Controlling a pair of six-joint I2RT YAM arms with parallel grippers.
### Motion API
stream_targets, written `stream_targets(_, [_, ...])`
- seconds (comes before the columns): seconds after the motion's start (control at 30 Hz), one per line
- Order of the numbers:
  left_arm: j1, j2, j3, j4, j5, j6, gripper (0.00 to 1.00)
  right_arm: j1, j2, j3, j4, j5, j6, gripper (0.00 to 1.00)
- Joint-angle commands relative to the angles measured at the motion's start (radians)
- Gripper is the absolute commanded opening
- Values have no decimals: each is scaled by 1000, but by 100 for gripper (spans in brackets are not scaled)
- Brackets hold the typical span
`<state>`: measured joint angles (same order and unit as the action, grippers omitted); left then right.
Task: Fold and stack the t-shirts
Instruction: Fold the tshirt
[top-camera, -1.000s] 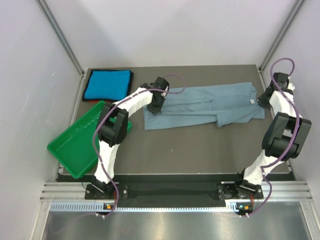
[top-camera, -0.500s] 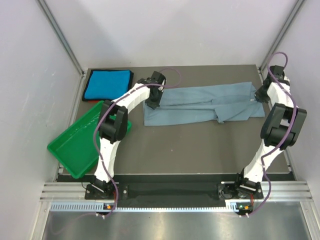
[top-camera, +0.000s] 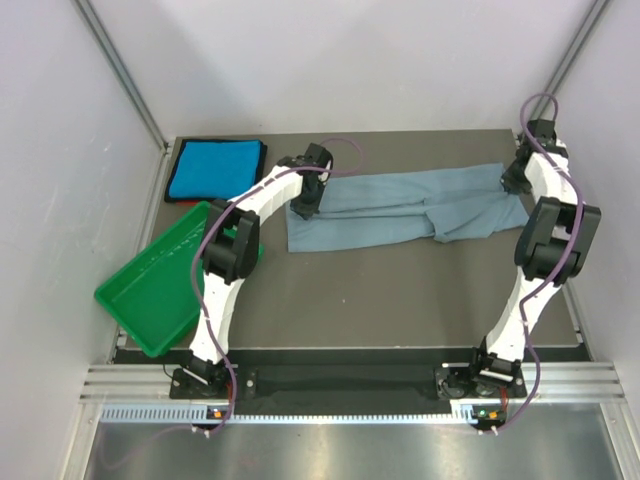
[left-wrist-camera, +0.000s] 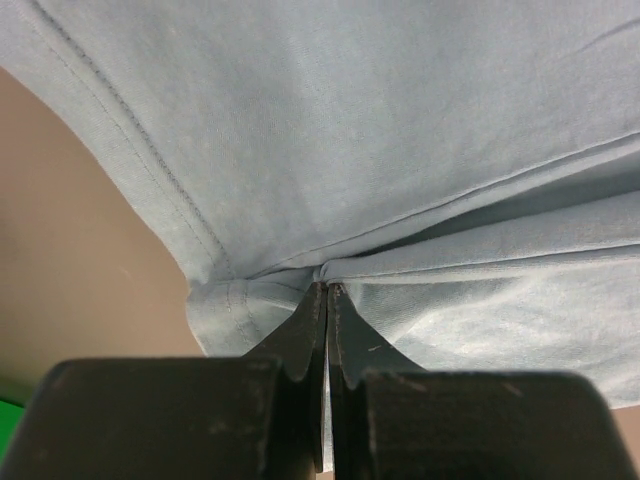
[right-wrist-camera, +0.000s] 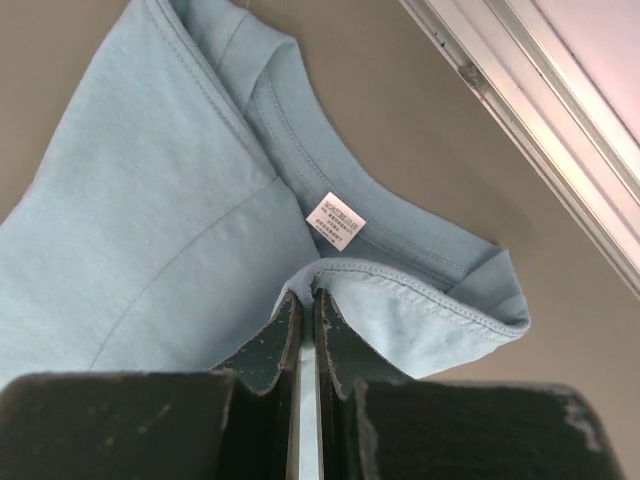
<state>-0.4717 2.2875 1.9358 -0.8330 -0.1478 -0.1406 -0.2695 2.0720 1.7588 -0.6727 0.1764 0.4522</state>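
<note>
A dusty grey-blue t-shirt (top-camera: 400, 205) lies stretched across the back of the table, folded lengthwise. My left gripper (top-camera: 303, 205) is shut on its left end; in the left wrist view the cloth (left-wrist-camera: 400, 140) bunches into the left gripper (left-wrist-camera: 327, 288). My right gripper (top-camera: 512, 181) is shut on the collar end at the far right. In the right wrist view the neckline hem folds into the right gripper (right-wrist-camera: 306, 295), and a small white tag (right-wrist-camera: 335, 219) sits just beyond. A folded bright blue cloth (top-camera: 214, 169) rests at the back left corner.
A green plastic tray (top-camera: 150, 290) lies tilted over the table's left edge. Metal frame posts and white walls stand close to the table's back corners; the right rail (right-wrist-camera: 530, 110) runs near the right gripper.
The right gripper has moved toward the back right corner with the collar, pulling the grey-blue shirt straighter. The left gripper shifted slightly back and left.
</note>
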Motion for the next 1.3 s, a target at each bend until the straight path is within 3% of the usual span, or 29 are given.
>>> stream_targets(0.0, [15, 3, 35, -34, -49, -17, 0, 7, 28, 71, 7, 58, -30, 0])
stream_targets(0.73, [19, 43, 66, -67, -73, -33, 0, 23, 108, 114, 62, 9, -32, 0])
stream_targets(0.8, [19, 43, 71, -71, -82, -34, 6, 24, 115, 119, 64, 8, -29, 1])
stream_targets(0.93, [19, 41, 101, -95, -107, -39, 11, 30, 129, 145, 45, 2, -29, 10])
stream_targets(1.0, [19, 37, 138, -124, -122, -42, 13, 35, 120, 157, 41, 0, -33, 20])
stream_targets(1.13, [19, -25, 147, -135, -176, -70, 27, 44, 73, 172, -4, 24, -21, 29])
stream_targets(1.27, [18, -103, 102, -124, -81, -99, 30, 44, -1, 157, -53, 57, -1, 33])
